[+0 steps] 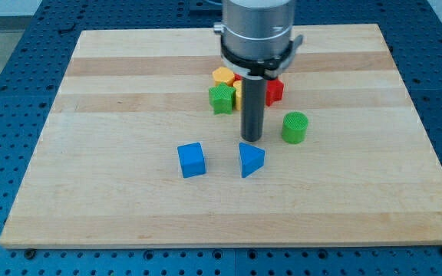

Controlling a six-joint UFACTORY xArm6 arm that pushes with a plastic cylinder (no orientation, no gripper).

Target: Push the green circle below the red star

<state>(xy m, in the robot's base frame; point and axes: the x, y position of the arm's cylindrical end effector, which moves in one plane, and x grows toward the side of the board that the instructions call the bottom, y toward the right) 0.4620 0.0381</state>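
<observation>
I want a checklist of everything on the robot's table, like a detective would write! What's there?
Surface: pale wooden board, flat, lying on a blue perforated bench.
Job's things: green circle sits toward the view's right of my tip, apart from it; red star is partly hidden behind the rod, above the circle in the view.
Clutter: green star, yellow block, blue cube, blue triangle just below my tip.
Fingers: nothing seen; only a dark rod.
Cables: nothing seen.
Surroundings: the blue bench, grey floor at the top left, and grey and red things at the top-right edge.
</observation>
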